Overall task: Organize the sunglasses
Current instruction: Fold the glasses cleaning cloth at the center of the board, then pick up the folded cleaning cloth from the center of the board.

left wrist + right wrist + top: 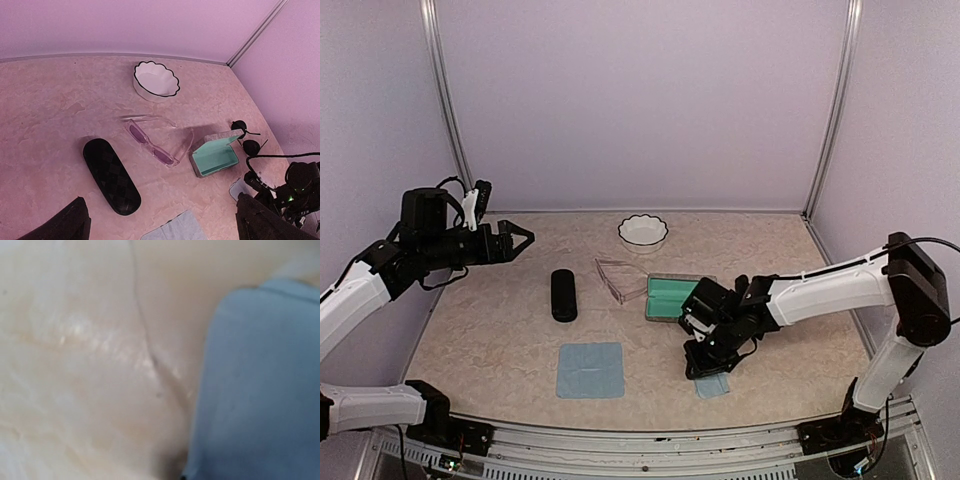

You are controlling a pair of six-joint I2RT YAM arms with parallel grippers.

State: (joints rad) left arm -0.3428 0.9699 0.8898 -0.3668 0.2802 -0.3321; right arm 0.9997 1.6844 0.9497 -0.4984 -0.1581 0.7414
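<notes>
Progress looks slim from above: the pale pink-framed sunglasses lie loose on the tabletop between the black case and the open teal-lined case, which looks empty. My left hand hangs high, spread wide, holding nothing. My right hand points down at a small blue cloth; I cannot tell its opening. Left wrist view: the round dark sunglasses sit just right of that open case. Right wrist view: only blurred tabletop and cloth. I judge neither pair is stowed yet.

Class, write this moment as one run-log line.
left fingers: open | right fingers: low over small blue cloth | pale sunglasses: on table | teal-lined case: open
</notes>
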